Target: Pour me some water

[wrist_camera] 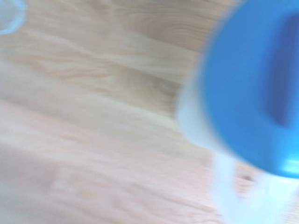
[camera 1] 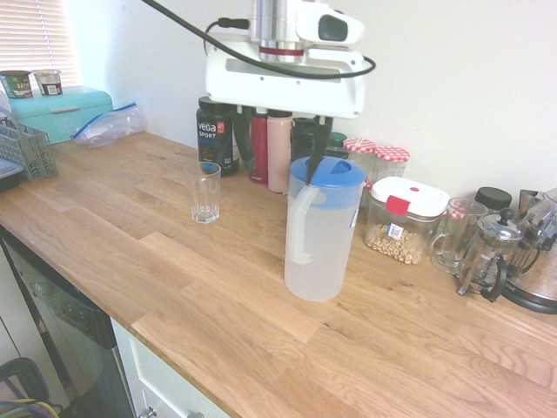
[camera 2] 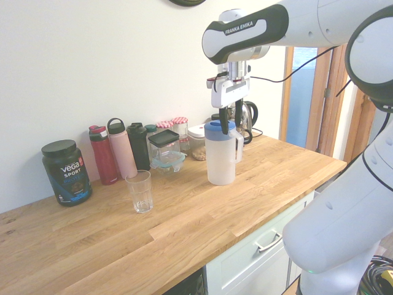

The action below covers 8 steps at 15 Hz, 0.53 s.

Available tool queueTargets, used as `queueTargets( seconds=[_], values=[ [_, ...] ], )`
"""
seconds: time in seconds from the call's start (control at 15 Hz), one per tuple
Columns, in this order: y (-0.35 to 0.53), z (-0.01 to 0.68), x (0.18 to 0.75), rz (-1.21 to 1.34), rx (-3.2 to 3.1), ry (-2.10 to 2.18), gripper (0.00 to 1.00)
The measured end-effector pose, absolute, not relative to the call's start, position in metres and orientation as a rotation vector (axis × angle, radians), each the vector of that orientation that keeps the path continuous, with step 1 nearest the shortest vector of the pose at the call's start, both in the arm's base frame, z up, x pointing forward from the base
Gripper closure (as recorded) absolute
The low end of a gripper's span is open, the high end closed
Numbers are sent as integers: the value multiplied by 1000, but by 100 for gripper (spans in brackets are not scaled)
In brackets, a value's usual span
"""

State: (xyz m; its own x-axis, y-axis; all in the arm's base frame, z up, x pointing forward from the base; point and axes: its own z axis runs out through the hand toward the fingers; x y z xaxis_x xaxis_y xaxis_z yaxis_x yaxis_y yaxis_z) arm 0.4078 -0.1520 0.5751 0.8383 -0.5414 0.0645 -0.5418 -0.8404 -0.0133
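Hanging above the counter (camera 1: 252,313), the gripper (camera 1: 283,152) is held with its fingers (camera 1: 320,144) spread apart. The jug (camera 1: 324,235) is seen upright just below the fingers, the glass (camera 1: 204,193) off to their side

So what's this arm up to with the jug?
It seems to be about to fetch water. The gripper, wide open, hangs at the lid end of the blue-lidded jug, holding nothing yet. The jug stands upright on the counter, with an empty-looking glass apart from it.
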Motion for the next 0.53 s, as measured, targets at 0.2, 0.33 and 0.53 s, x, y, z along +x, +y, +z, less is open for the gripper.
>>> queueTargets(
  seconds=[0.2, 0.33, 0.53],
  values=[
    [-169, 555, 423, 122, 2950, -1065, 0],
    [-171, 536, 434, 103, 2932, -1158, 0],
    [-172, 514, 443, 91, 2912, -1259, 100]
  ],
)
